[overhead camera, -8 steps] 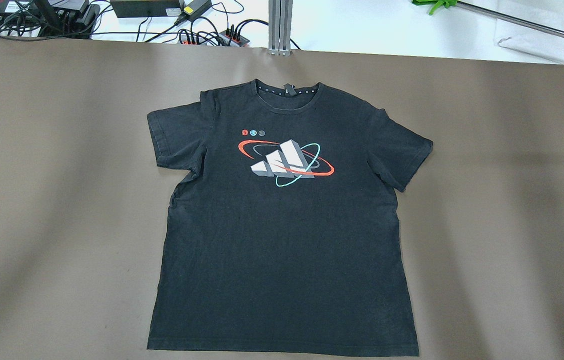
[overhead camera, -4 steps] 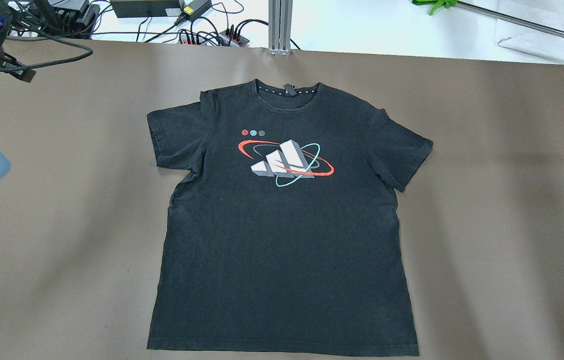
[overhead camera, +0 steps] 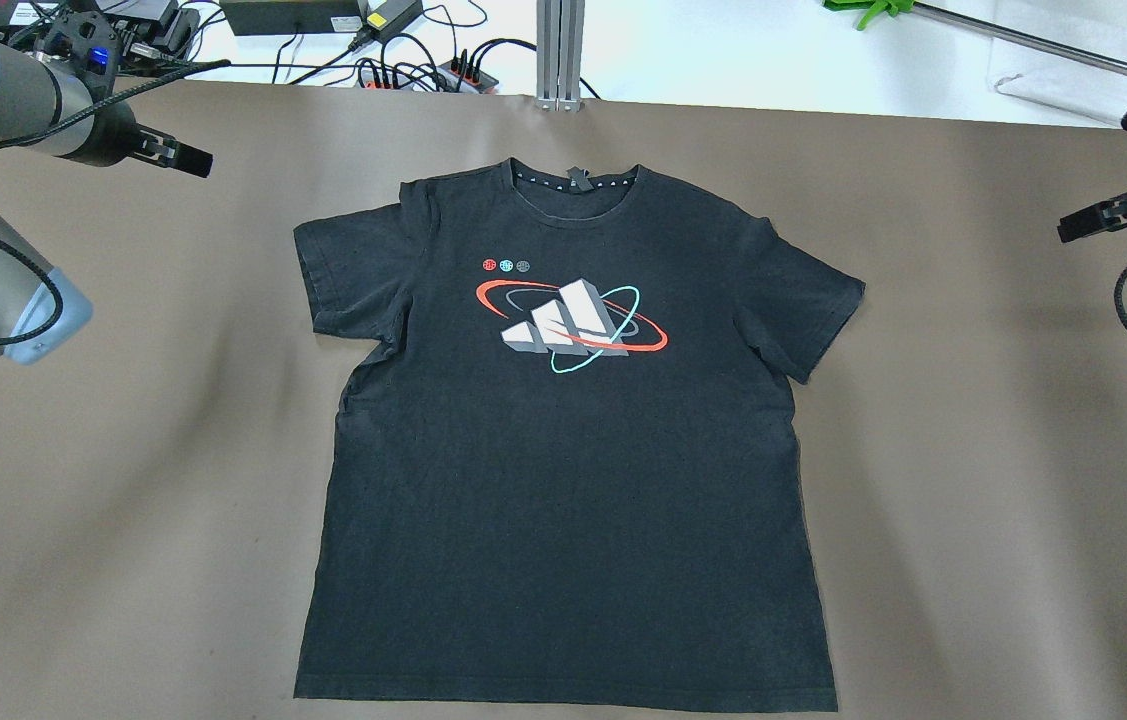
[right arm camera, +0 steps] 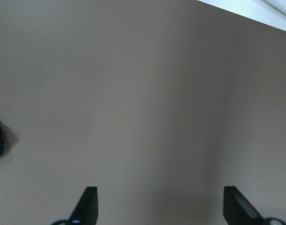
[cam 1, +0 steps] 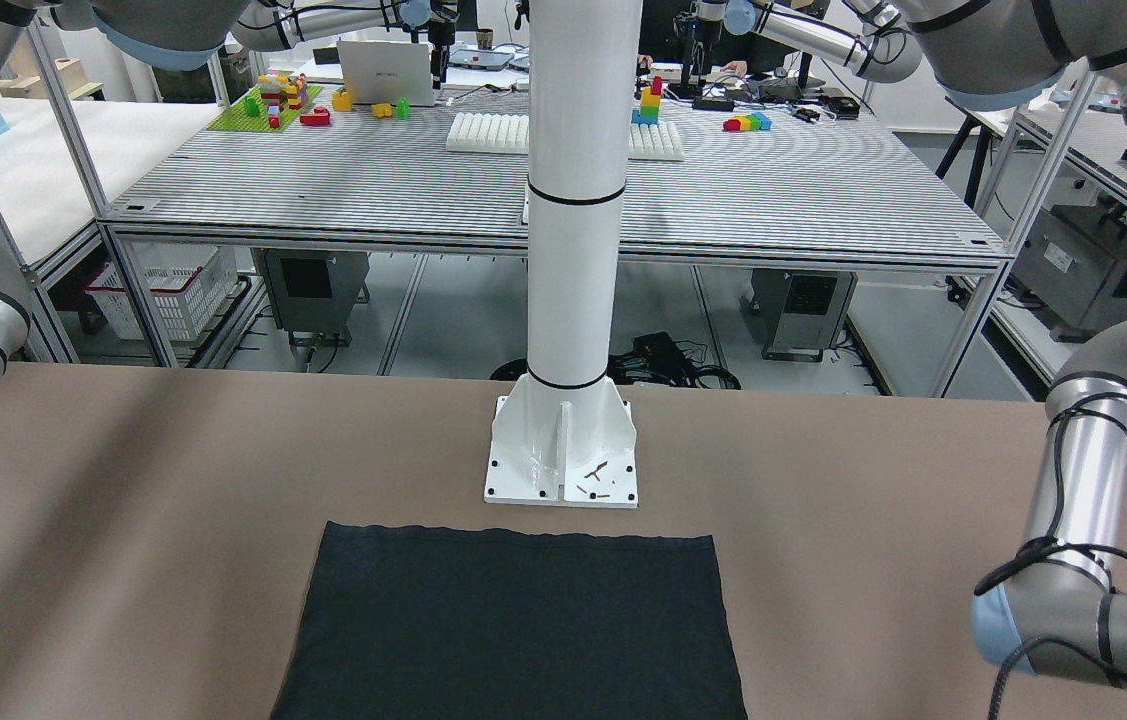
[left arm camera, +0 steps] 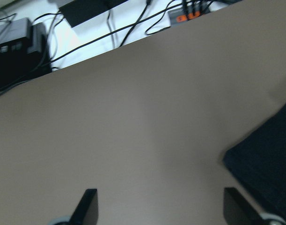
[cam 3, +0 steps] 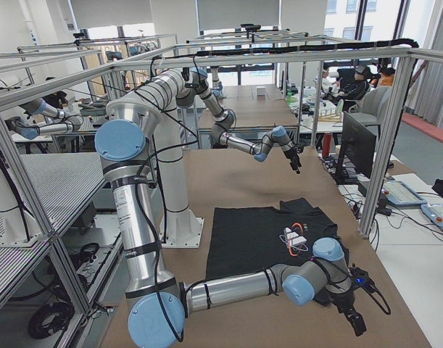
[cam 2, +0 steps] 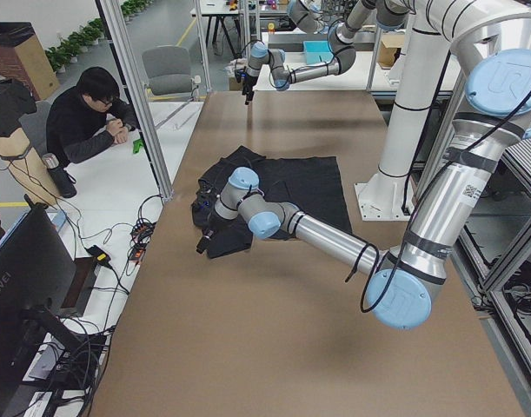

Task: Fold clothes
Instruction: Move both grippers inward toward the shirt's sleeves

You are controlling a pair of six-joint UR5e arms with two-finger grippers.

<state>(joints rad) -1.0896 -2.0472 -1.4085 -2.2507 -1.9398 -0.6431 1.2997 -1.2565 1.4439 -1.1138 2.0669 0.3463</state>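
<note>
A black T-shirt [overhead camera: 563,480] with a red, white and teal chest print lies flat and face up on the brown table, collar at the far edge. It also shows in the front view [cam 1: 513,620] and the side views [cam 2: 308,187] [cam 3: 257,239]. My left gripper [overhead camera: 188,160] hovers open above bare table, left of the shirt's left sleeve. Its wrist view shows the spread gripper [left arm camera: 161,206] and a sleeve edge [left arm camera: 269,173]. My right gripper [overhead camera: 1073,228] hovers open, well right of the right sleeve. Its wrist view [right arm camera: 161,206] shows it over bare table.
The white pole's base plate [cam 1: 563,460] stands at the near edge behind the shirt's hem. Cables and a power strip [overhead camera: 463,75] lie beyond the far edge, with an aluminium post [overhead camera: 560,50]. A person [cam 2: 91,113] sits beyond that edge.
Both arms have come into the overhead view, the left from the left edge first, then the right from the right edge. The shirt has not moved.
</note>
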